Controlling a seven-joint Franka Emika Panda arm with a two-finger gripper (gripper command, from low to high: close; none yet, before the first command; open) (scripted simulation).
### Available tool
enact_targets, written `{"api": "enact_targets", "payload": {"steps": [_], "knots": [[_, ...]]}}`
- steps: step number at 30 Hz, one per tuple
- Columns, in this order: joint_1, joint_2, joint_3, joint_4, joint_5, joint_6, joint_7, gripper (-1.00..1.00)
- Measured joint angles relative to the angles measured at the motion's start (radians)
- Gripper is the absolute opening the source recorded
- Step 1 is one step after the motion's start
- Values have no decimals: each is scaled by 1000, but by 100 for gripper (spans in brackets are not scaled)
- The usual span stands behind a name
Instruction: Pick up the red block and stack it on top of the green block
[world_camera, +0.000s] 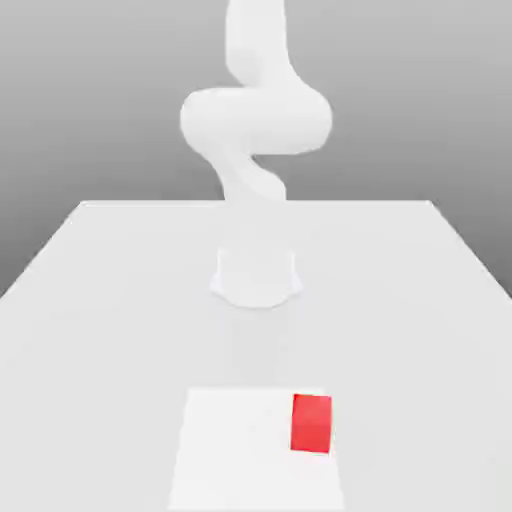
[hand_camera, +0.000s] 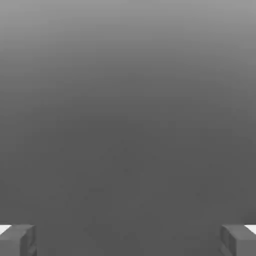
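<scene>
In the exterior view, the white arm (world_camera: 257, 130) rises from the worktop (world_camera: 90, 350), midway between its side edges. To the right, the red block (world_camera: 311, 424) sits at the right edge of a white square (world_camera: 245, 450), near its far right corner. In the hand view, the gripper (hand_camera: 128, 240) stands wide, its fingers (hand_camera: 17, 240) well apart.

In the exterior view, the white robot arm (world_camera: 256, 120) stands on the pale, flat counter (world_camera: 90, 350), midway between its left and right edges. Before the arm's base, apart from it and towards the counter's near edge, lies the white four-sided panel (world_camera: 235, 460). On the panel, beside its right edge and near its far right corner, sits the red cube-shaped block (world_camera: 311, 424).
</scene>
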Motion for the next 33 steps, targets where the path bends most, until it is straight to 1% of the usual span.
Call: {"api": "enact_targets", "payload": {"steps": [8, 14, 20, 26, 27, 33], "knots": [[20, 299, 45, -150, 42, 166, 70, 0], [32, 516, 87, -261, 40, 288, 145, 0], [54, 734, 107, -366, -21, 412, 259, 0], [89, 952, 57, -352, -93, 588, 321, 0], [95, 976, 50, -349, -99, 608, 326, -100], [97, 988, 48, -347, -105, 620, 331, -100]]}}
